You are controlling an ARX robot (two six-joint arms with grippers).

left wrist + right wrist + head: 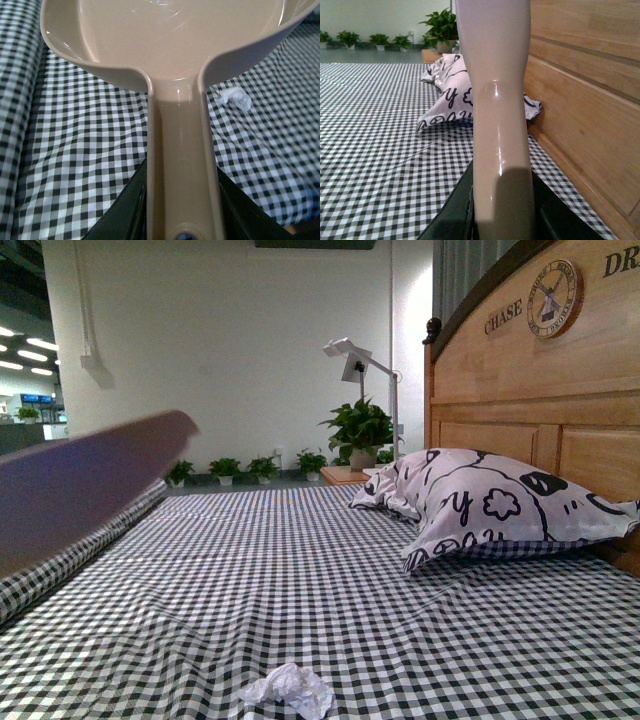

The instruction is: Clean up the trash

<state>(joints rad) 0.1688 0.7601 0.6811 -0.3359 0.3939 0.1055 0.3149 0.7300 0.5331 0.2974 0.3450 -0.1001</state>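
White tissue, scrunched into a lump: that crumpled wad of white tissue paper (290, 690) is the only trash I can spot. It sits on the black-and-white checked bed sheet (300, 560) at the near edge of the front view, about centre, well apart from the cartoon-print pillow (480, 505) up by the wooden headboard (540, 390).

The left hand (182, 220) is clamped on the handle of a pale beige plastic dustpan (170, 40), with a dark jaw on either side. The handle's long axis runs straight out from the hand, bowl at the far end. Here's the catch: the wad isn't in front of the pan's mouth. The left wrist view shows it on the sheet beside where handle meets bowl, so behind the lip and off to one side. In the front view the pan is raised on the left, and the wad is to its right, closer to the robot, not touching.

The right hand (502, 220) is closed around a pale glossy plastic handle (495, 75) — can't tell what tool it belongs to. Its camera shows pillow and headboard but no wad, so I'd guess the left arm is nearer. My read: the pan's mouth has to come down and turn toward the wad first.
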